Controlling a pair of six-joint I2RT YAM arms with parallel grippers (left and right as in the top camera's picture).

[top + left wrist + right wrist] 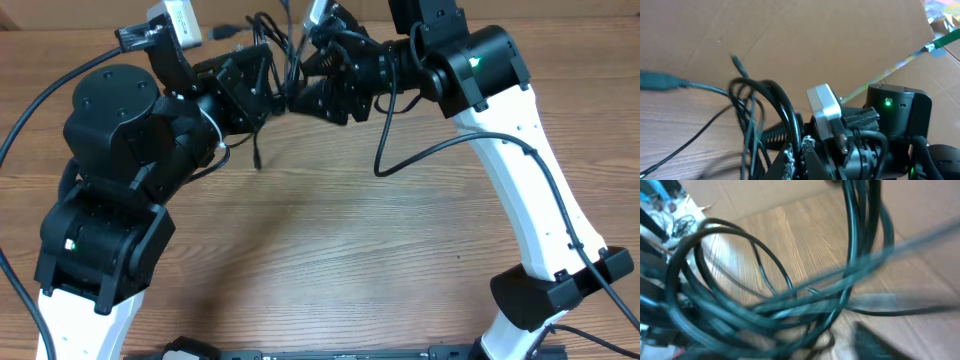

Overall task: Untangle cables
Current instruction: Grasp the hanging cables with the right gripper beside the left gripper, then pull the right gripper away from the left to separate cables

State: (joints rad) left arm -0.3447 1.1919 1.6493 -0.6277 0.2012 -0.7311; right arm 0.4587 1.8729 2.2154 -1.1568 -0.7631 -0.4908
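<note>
my left pincer (272,95) is at the far side of the counter (330,250), its jaws together and, as far as i can judge, clamped on the cables (268,35). from my left wrist the cords rise out of the grip in a tall arch of several strands, and one greenish plug (657,81) trails off to the side. a single thin tail with a small plug end (257,160) hangs from the bunch toward the wood.

the bundle sits between my two pincers, lifted off the counter and looped over itself. my right pincer (300,98) is just beside the left one and facing it. its wrist view is a blur of crossing loops, so i cannot tell whether its jaws are apart or gripping a strand.

in my judgement the job is at an early stage. the cords are gathered and raised, but none lies separate on the counter. what is left is nearly everything: pulling each cord free of the loops and laying them apart.
</note>
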